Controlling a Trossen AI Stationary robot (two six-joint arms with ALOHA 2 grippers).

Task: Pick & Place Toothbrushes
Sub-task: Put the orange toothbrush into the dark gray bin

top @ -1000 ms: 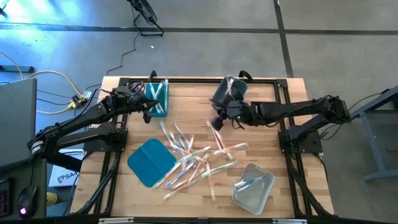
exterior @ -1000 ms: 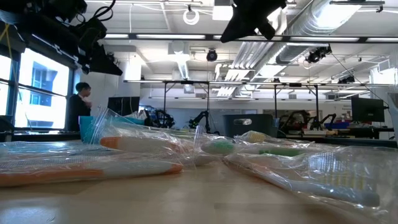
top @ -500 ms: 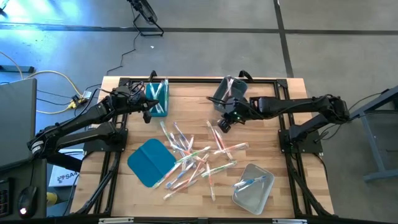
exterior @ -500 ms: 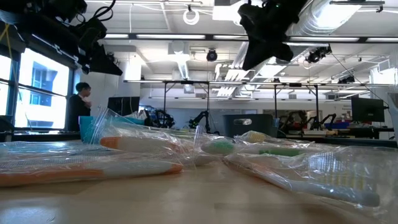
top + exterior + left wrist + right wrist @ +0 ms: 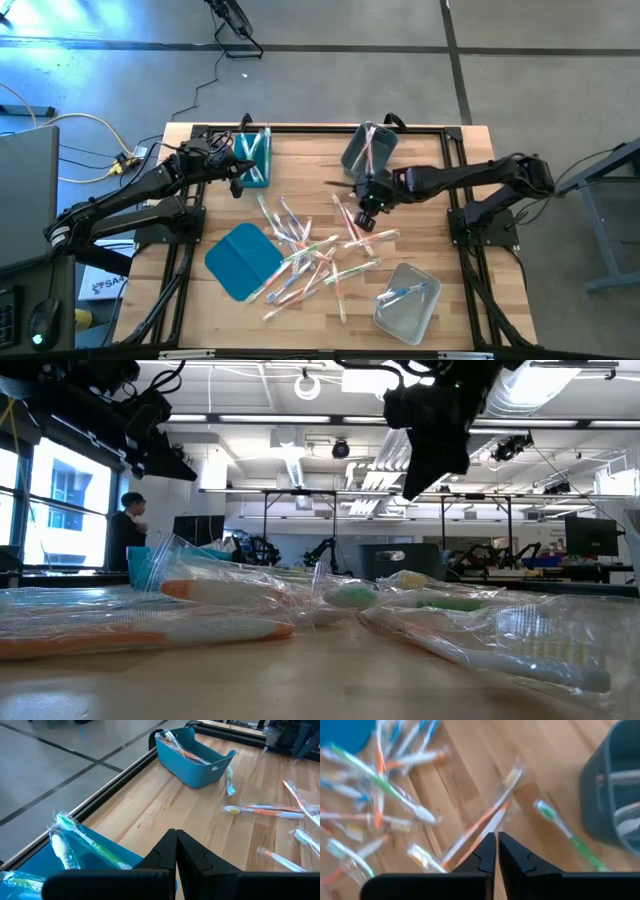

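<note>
Lying nearest: a clear bin (image 5: 408, 298) at the near right holds two toothbrushes; a flat teal lid (image 5: 240, 259) sits near left.
Toothbrushes (image 5: 315, 245): wrapped, scattered mid-table between lid and clear bin.
Right gripper (image 5: 366, 203): hovering over the pile's far right edge, fingers nearly together, holding nothing.
Left gripper (image 5: 237, 166): closed, empty, beside the teal bin (image 5: 254, 155) at far left.
Grey bin (image 5: 366, 150): far centre, toothbrushes inside.
</note>
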